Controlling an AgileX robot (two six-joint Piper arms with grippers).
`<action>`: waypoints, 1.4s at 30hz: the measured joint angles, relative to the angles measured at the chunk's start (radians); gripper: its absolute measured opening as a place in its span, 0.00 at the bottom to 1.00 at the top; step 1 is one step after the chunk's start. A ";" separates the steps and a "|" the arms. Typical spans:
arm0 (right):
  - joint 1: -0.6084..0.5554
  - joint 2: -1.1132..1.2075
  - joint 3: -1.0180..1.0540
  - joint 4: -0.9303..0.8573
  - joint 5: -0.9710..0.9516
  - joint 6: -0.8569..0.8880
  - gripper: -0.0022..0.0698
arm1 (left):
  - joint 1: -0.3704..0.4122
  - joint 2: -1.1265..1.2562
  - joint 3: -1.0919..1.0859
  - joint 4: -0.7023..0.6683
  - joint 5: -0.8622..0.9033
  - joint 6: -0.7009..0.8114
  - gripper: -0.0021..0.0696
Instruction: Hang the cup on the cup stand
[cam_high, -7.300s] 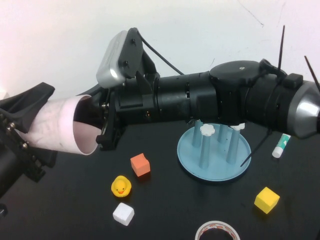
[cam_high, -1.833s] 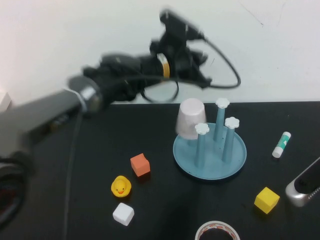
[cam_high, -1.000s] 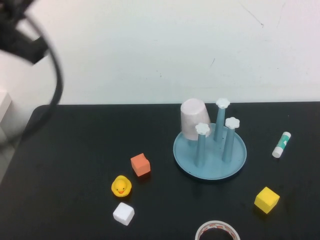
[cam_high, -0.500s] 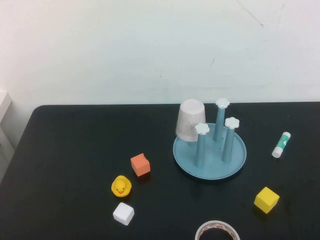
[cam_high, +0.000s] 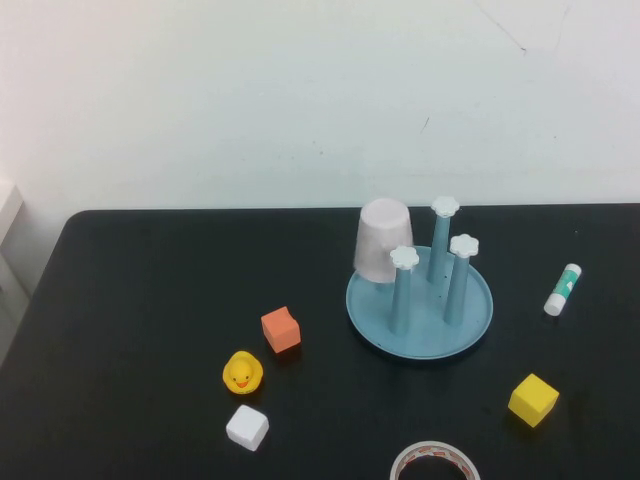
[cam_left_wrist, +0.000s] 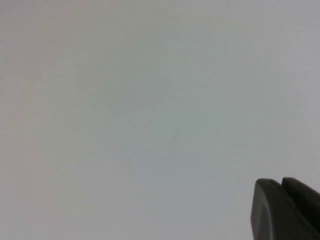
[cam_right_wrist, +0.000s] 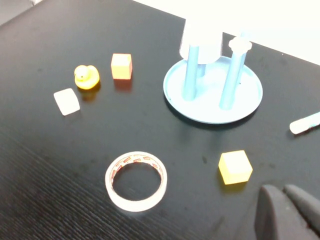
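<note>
The pale pink cup (cam_high: 381, 240) sits upside down over the back-left peg of the light blue cup stand (cam_high: 420, 305), and it shows again as a cup (cam_right_wrist: 202, 39) on the stand (cam_right_wrist: 212, 95) in the right wrist view. Neither arm appears in the high view. My left gripper (cam_left_wrist: 281, 189) is shut and faces only a blank pale wall. My right gripper (cam_right_wrist: 285, 195) is shut and empty, raised above the table's near right side.
Around the stand lie an orange cube (cam_high: 281, 329), a yellow duck (cam_high: 242, 372), a white cube (cam_high: 247, 427), a yellow cube (cam_high: 533, 399), a tape roll (cam_high: 434, 465) at the front edge and a glue stick (cam_high: 562, 288) to the right.
The left arm, which was in the top left of the high view earlier, has left that view. The cup stays on the peg.
</note>
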 joint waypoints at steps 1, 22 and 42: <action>0.000 0.000 0.000 0.000 0.000 0.000 0.03 | 0.000 -0.020 0.003 0.003 0.006 0.000 0.03; 0.000 0.000 0.002 0.000 0.000 0.000 0.03 | 0.000 -0.170 0.044 0.023 0.056 -0.106 0.03; 0.000 0.000 0.002 0.001 0.000 0.000 0.03 | 0.000 -0.168 0.168 -0.166 -0.310 0.132 0.03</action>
